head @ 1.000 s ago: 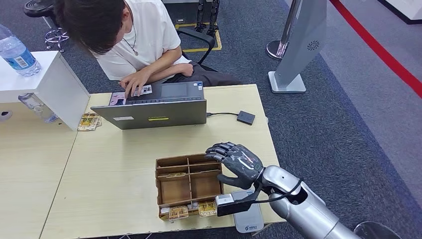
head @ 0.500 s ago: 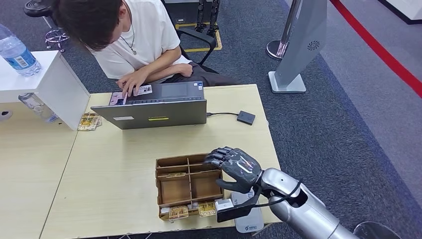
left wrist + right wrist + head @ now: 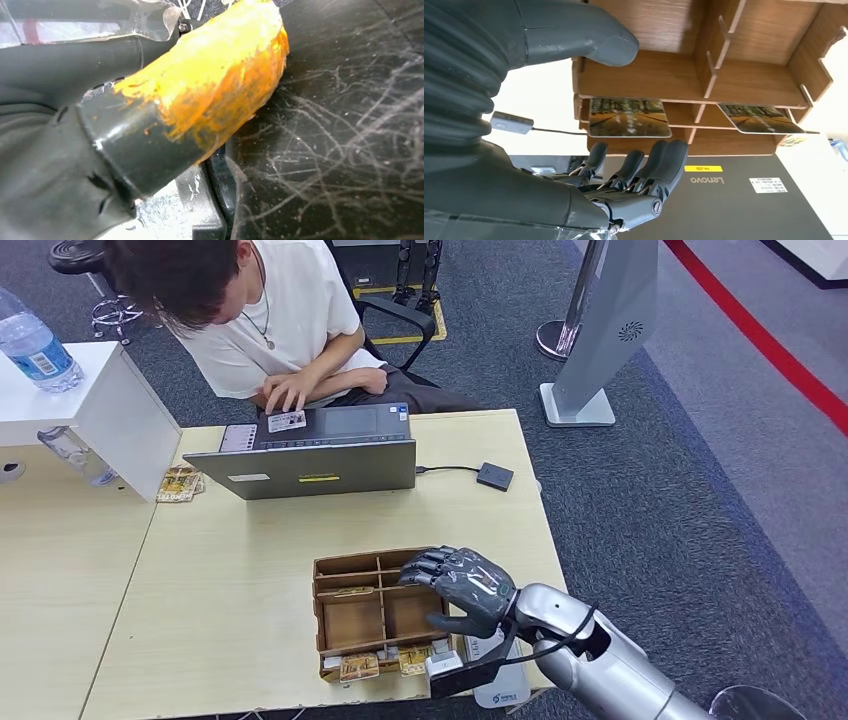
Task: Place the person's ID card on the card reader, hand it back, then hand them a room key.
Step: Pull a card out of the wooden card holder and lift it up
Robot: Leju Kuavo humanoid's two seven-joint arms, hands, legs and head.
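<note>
A: The room key cards [image 3: 629, 117] stand on edge in the wooden organizer [image 3: 378, 612]; thin, stiff and slick, I'd judge.
B: Then take one by its top edge. The right hand [image 3: 463, 586] hovers over the organizer, fingers apart, empty. Left hand: can't tell.

Office: desk [image 3: 250, 540], laptop [image 3: 310, 465], carpet [image 3: 680, 470]
</note>
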